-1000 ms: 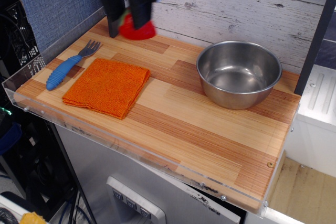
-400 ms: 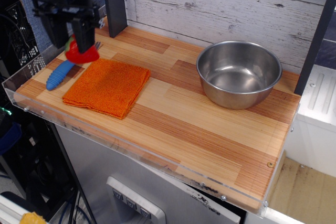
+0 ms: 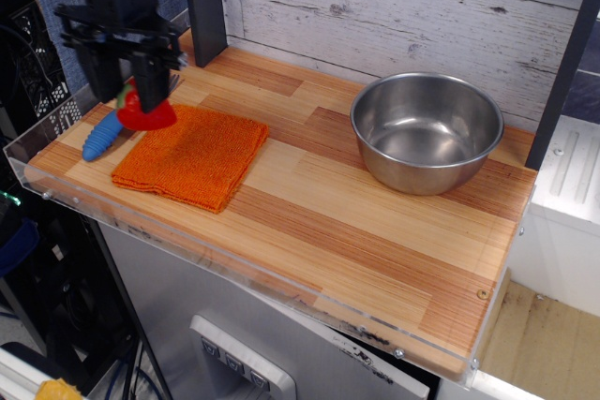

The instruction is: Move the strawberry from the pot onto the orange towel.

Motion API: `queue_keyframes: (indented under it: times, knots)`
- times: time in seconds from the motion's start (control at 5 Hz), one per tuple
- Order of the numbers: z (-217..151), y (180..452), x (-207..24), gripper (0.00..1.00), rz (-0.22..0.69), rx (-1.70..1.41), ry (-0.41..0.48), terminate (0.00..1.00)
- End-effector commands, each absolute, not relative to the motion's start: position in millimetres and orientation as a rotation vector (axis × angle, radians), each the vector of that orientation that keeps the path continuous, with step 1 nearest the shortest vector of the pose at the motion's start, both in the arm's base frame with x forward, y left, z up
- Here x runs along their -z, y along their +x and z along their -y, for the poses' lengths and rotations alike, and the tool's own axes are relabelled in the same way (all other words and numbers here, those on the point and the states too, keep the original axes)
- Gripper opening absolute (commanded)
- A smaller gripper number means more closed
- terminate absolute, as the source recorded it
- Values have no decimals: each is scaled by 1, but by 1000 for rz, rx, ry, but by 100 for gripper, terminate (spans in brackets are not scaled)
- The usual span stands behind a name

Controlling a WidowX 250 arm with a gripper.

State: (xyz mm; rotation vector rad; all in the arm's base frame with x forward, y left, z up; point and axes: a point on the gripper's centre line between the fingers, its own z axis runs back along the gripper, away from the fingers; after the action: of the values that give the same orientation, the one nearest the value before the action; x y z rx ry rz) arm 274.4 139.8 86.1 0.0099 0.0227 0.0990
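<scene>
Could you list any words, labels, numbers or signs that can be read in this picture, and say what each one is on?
None can be read. The steel pot, orange towel, blue-handled fork, strawberry and gripper show no print. The grey box below the table has small marks, too small to read.

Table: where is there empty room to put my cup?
Bare wood lies between the orange towel and the pot, and along the whole front edge. The left end is crowded: the gripper holds the strawberry there, above the blue-handled fork.
</scene>
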Motion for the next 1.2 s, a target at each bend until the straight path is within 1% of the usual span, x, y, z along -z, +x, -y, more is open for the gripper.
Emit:
queue_keyframes:
  times: [0.0,0.2,0.4,0.6,1.0]
  knots:
    - [-121,268,-106,100,30,-26,29,0]
    - [-108,275,-132,100,68,-3,47,0]
    - [-81,284,-181,100,162,60,44,0]
    - [-68,287,-196,100,192,100,21,0]
    - [-64,288,-187,100,158,86,43,0]
